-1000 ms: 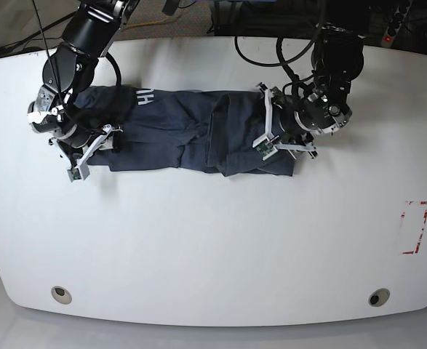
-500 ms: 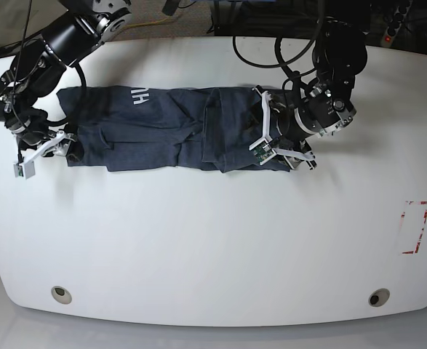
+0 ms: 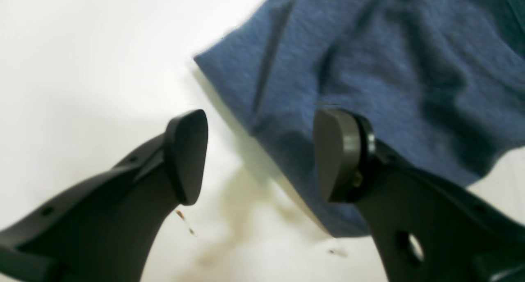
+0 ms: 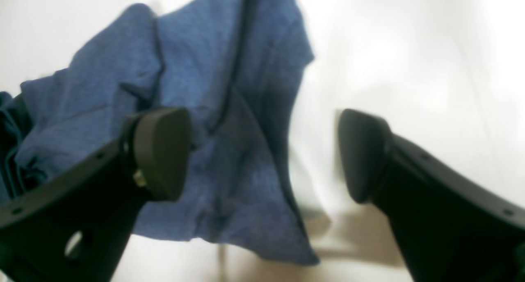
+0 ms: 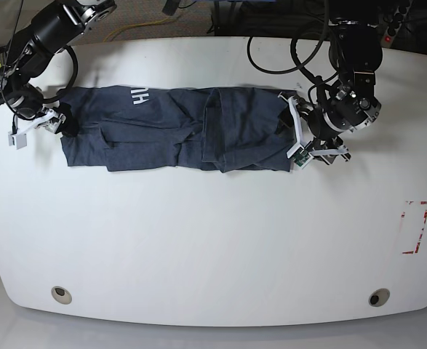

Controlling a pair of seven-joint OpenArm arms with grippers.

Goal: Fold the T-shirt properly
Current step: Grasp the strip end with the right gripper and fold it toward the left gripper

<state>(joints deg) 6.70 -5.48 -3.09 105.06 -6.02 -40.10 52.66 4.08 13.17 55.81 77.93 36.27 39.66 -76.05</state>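
The T-shirt (image 5: 177,131), dark slate-blue with white lettering near the collar, lies as a long folded band across the back of the white table (image 5: 213,240). My right gripper (image 5: 31,129) stands open just off the shirt's left end. In the right wrist view its fingers (image 4: 162,151) are spread wide over a crumpled edge of the shirt (image 4: 213,110), and nothing is between them. My left gripper (image 5: 316,154) stands open at the shirt's right end. In the left wrist view a corner of the cloth (image 3: 369,69) lies beneath its fingers (image 3: 338,155), ungripped.
A red-marked rectangle (image 5: 414,227) sits near the table's right edge. Two round holes (image 5: 62,294) (image 5: 378,297) are set near the front edge. Black cables (image 5: 286,43) hang behind the arm at the back right.
My right gripper opened wider and drew back to the left. My left gripper slid right, off the shirt's right end. The shirt lies much as before.
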